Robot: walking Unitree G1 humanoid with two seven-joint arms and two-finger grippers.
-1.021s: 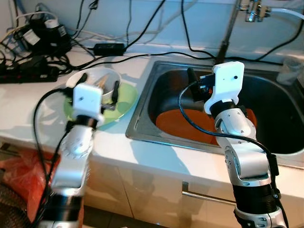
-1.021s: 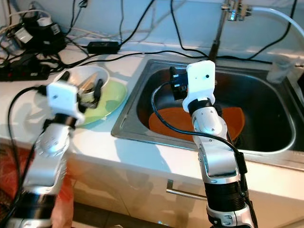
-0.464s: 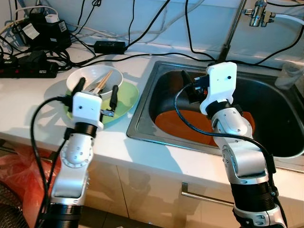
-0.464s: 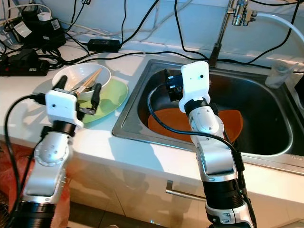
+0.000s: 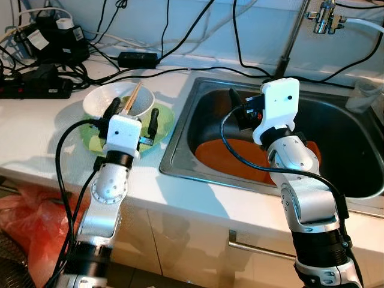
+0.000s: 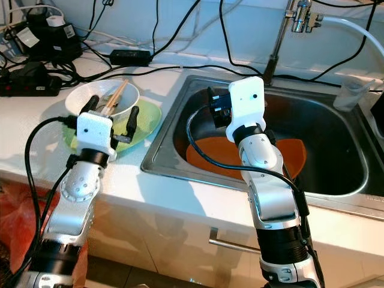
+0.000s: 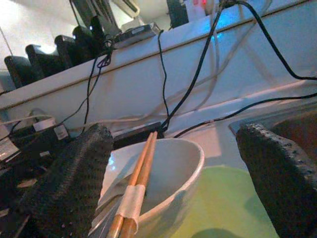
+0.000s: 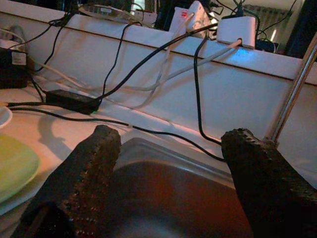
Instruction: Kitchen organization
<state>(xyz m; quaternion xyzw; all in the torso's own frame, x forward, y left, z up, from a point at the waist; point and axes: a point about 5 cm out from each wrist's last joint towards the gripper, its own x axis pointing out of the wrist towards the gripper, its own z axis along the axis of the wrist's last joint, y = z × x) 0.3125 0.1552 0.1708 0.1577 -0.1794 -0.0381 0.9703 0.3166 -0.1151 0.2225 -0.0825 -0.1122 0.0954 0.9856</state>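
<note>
The left gripper, fingers spread wide, reaches level over the counter edge; just ahead sits the white bowl on a green plate. Chopsticks (banded together) lean on the bowl's rim, long axis pointing away. The right gripper, fingers also apart, hovers above the sink, an orange plate below.

One white bowl sits on one green plate on the worktop. One pair of wooden chopsticks, banded together, lies in the bowl. One orange plate lies in the one sink. One tap and one clear cup stand behind it.
</note>
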